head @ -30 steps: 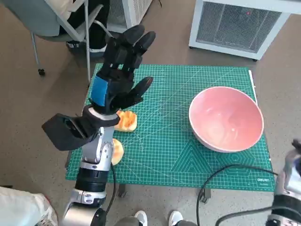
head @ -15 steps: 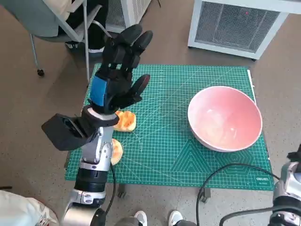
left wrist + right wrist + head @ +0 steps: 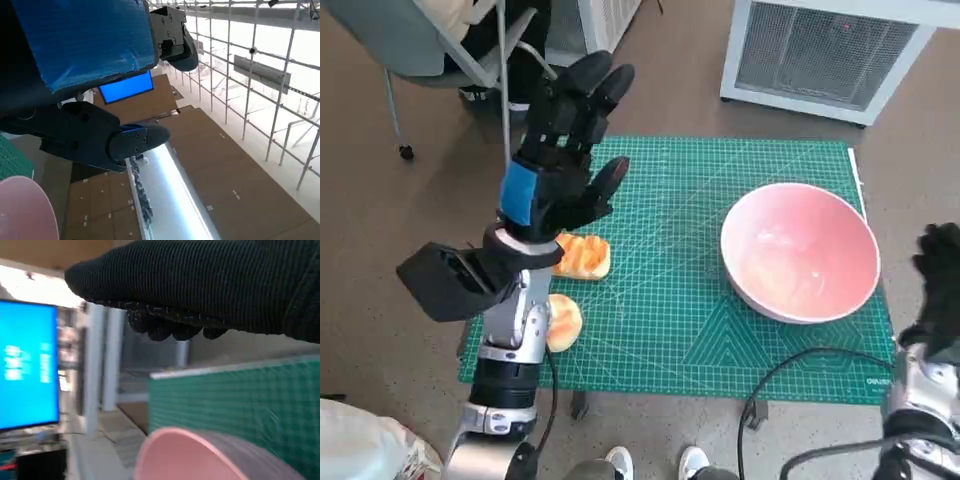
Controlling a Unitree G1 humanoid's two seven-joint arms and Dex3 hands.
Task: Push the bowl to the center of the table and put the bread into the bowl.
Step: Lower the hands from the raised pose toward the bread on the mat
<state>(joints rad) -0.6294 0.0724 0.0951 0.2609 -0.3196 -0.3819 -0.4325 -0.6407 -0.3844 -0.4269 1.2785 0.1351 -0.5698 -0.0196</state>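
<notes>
While the pink bowl (image 3: pixel 800 250) sits toward the table's right edge, the gloved right hand (image 3: pixel 940 285) hangs just beside its outer rim, nearer, grip unclear; left hand (image 3: pixel 560 150) raised, fingers spread, empty; bread pieces (image 3: pixel 582 257) beneath it

pink bowl (image 3: pixel 800 252) upright, bread (image 3: pixel 582 257) apart

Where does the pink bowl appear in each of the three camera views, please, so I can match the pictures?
Head view: the pink bowl sits on the right part of the green mat, empty.
Left wrist view: only a pale pink arc of its rim shows, at the lower left corner.
Right wrist view: its rim and wall fill the bottom centre, below the gloved right hand.
Shared landmark: the green mat beside the bowl, seen in all three.
</notes>
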